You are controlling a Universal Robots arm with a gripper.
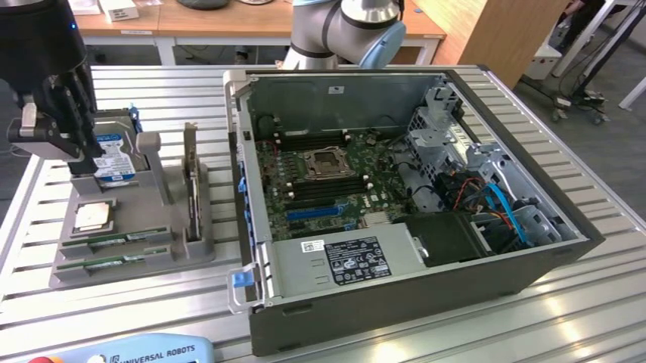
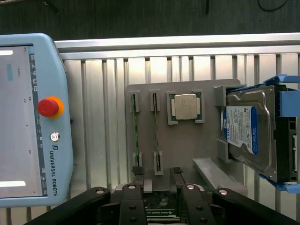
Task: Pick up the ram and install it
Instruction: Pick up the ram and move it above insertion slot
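Observation:
Two green ram sticks [image 1: 113, 237] lie on edge in slots of a grey holder [image 1: 151, 227] at the exterior view's left. In the wrist view the ram sticks [image 2: 135, 133] run side by side beside a square silver processor [image 2: 185, 107]. My black gripper [image 1: 71, 147] hangs above the holder's near part, in line with the ram sticks. The gripper [image 2: 159, 176] has its fingers [image 2: 140, 187] apart and holds nothing. It is well above the ram, not touching it.
An open computer case [image 1: 404, 189] with the motherboard [image 1: 323, 181] exposed stands at the exterior view's right on the slatted metal table [image 1: 131, 310]. A light blue teach pendant [image 2: 33, 117] lies by the holder. An upright card [image 1: 190, 181] stands in the holder.

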